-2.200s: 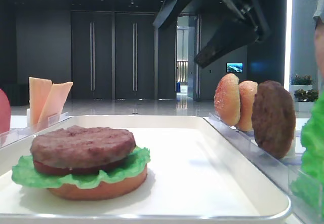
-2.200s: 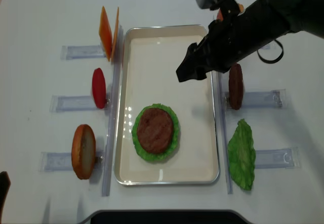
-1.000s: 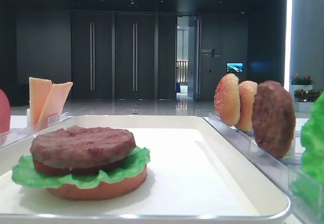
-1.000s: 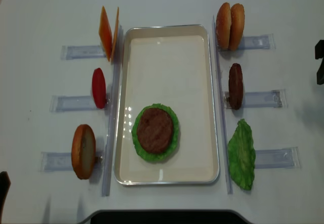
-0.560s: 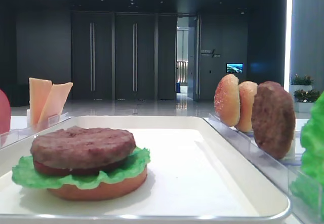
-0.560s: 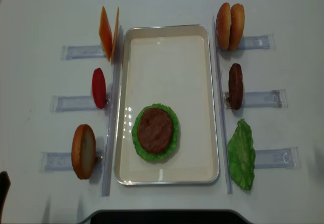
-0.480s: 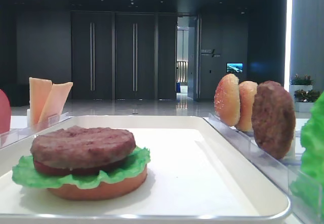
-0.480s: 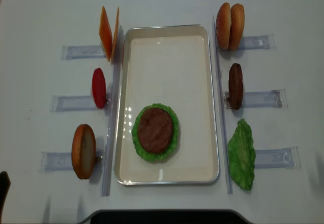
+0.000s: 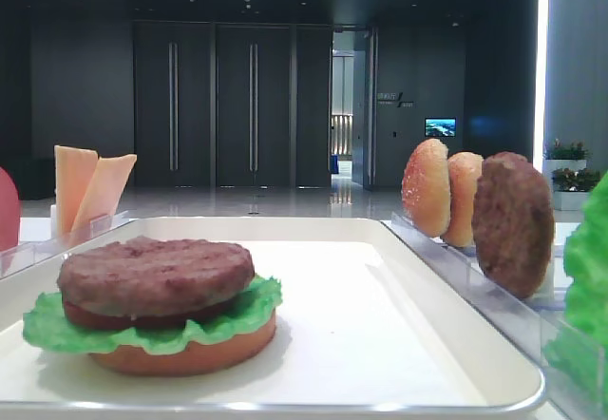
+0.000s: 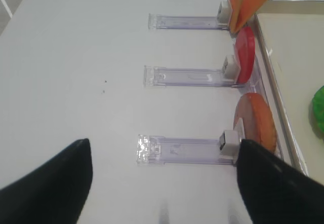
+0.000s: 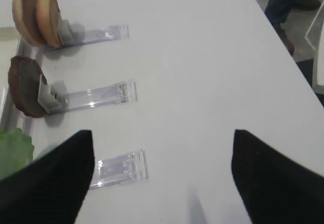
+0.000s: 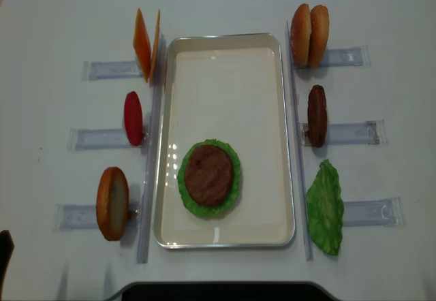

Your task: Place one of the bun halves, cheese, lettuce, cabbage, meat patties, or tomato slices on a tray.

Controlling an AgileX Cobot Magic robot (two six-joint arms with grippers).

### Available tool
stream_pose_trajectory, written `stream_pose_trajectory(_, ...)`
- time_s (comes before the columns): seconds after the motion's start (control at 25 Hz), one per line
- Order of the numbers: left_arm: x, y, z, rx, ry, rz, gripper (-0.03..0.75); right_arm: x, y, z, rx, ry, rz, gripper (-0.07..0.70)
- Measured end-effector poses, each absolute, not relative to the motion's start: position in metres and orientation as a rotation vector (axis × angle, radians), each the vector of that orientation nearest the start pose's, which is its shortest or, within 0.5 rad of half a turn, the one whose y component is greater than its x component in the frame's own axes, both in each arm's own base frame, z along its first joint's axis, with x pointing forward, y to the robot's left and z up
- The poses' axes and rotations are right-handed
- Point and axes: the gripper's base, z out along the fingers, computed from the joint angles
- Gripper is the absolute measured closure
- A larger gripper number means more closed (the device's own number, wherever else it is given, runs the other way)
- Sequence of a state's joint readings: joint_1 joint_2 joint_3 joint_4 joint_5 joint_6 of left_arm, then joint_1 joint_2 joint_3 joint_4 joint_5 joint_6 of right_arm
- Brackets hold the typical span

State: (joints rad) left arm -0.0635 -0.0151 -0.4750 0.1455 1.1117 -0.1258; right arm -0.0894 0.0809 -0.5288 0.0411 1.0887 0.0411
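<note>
Right tool withdrawn from tray, spread, empty (left tool likewise); tips cropped.

One exterior camera sits low at the near end of the tray, looking along it toward dark doors; the other hangs overhead, looking straight down on the whole worktop. Both share the tray – each wrist camera looks down obliquely, near the worktop, at its own side's clear holders.

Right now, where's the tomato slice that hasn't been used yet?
In the overhead view the tomato slice stands upright left of the tray, between the cheese and a bun half.
</note>
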Motion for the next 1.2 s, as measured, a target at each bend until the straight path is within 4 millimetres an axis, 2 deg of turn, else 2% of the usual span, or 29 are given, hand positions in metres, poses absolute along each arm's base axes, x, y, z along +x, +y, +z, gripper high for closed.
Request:
stream_pose_trajectory(0.16,-0.0063,0.0123,0.2669,-0.076,2.095,0.062,0.024,-0.0087,0.0039,0.2757,0.133,2.089,0.017,0.099)
stream_pose_trajectory(1.2,-0.0063,0.0123,0.2669,-0.076,2.095,0.062,0.024,-0.0097,0.0033,0.2735,0.135,2.094,0.007,0.099)
